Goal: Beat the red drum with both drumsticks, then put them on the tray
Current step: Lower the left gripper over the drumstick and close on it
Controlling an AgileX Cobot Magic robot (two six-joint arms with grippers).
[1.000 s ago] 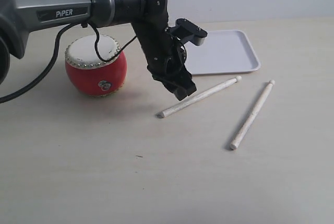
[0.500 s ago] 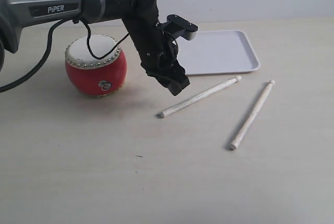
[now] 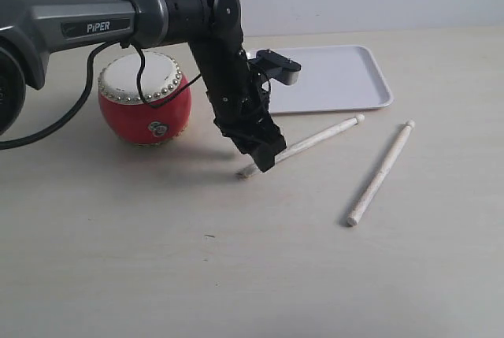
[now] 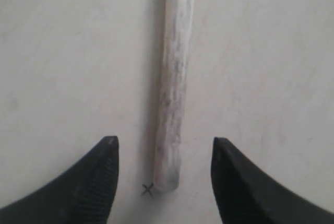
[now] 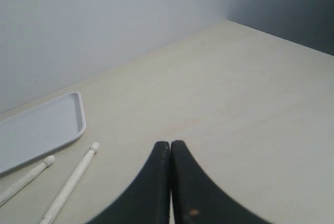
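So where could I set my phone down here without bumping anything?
The table strip in front of the red drum, the inner drumstick and the outer drumstick is bare, as is the stretch beyond the outer one. The tray holds nothing. It is crowded between drum and tray, where the left arm's open fingers straddle the inner drumstick's end.

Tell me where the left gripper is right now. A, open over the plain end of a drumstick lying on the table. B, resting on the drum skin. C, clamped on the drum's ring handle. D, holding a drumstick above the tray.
A: the left gripper has its jaws open on either side of the drumstick, which lies flat on the table.
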